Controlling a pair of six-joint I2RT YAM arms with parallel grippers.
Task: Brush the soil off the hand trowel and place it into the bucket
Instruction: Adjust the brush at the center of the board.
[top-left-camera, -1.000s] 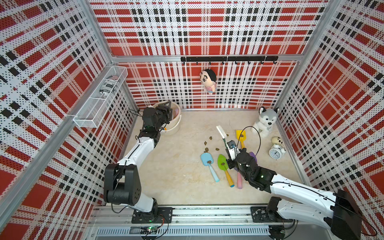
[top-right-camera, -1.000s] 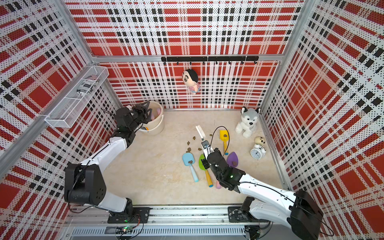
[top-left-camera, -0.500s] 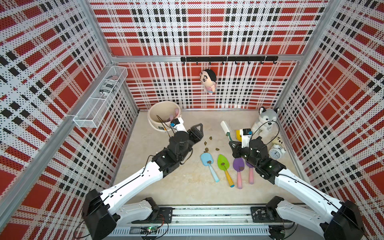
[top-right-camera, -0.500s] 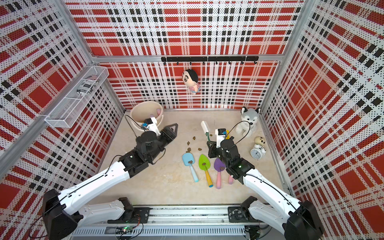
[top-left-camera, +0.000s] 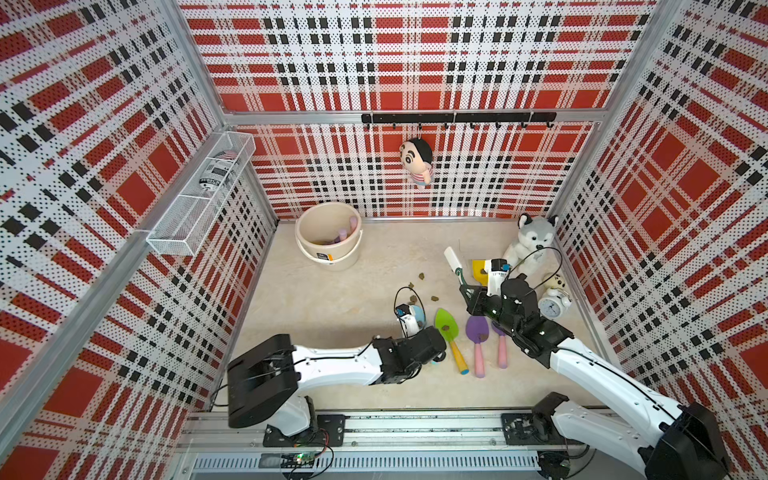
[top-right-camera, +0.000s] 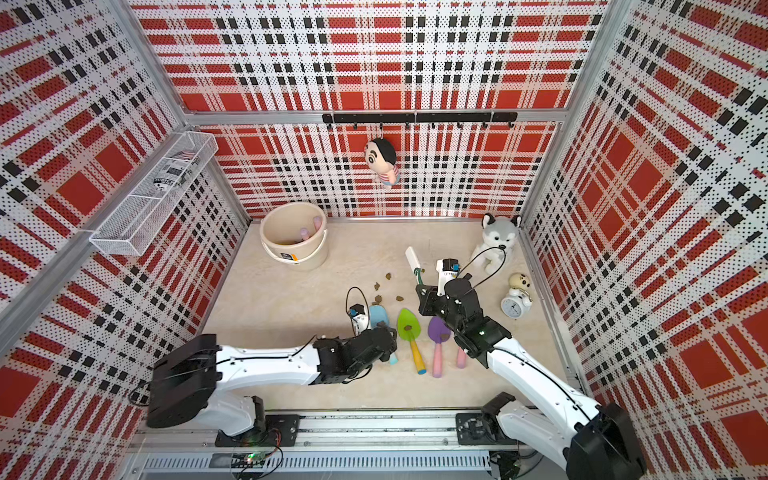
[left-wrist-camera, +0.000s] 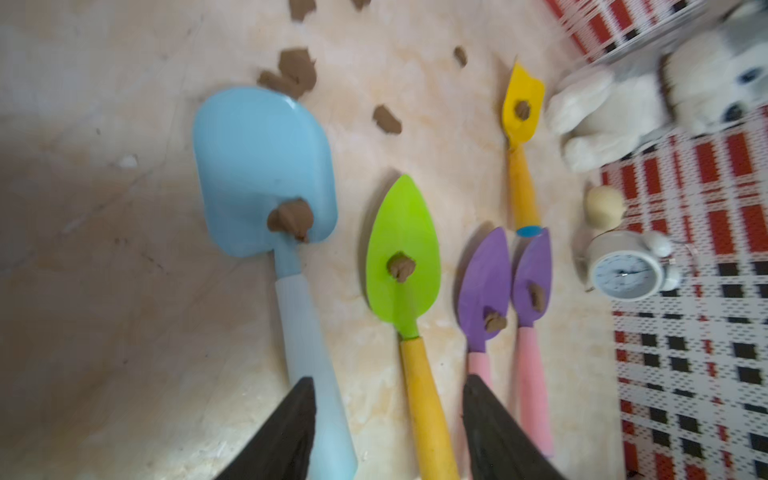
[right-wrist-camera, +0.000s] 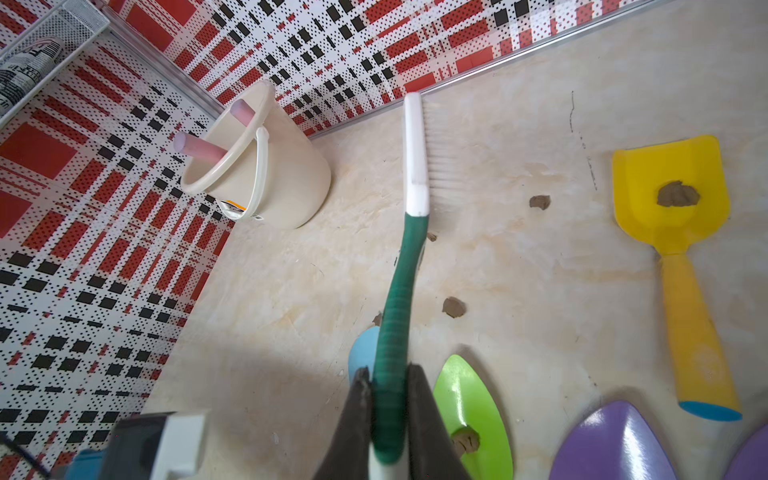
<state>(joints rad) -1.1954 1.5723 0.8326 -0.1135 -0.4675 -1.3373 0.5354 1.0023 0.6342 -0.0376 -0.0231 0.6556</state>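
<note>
Trowels: four plastic hand trowels side by side on the beige floor between the arms, handles toward the robot. Sky-blue trowel, lime-green trowel with yellow handle, two purple trowels with pink handles. None lifted yet.
Left gripper: fingers released and empty, low over the handle ends; blue handle beside one finger, yellow handle between the two.
Olive-brown soil: one lump stuck near the neck of each blade.
Right gripper: clenched on the green handle of a white-headed brush, head pointing away past the blade tips.
Step in hand, likely: taking one handle. Centre on a single handle, clear of its neighbours; lift level; sweep neck to tip, away from other blades.
Farther: loose lumps on the floor; yellow scoop trowel, also soiled.
Round cream plastic bucket: far left corner, well apart; two pink handles already inside.
</note>
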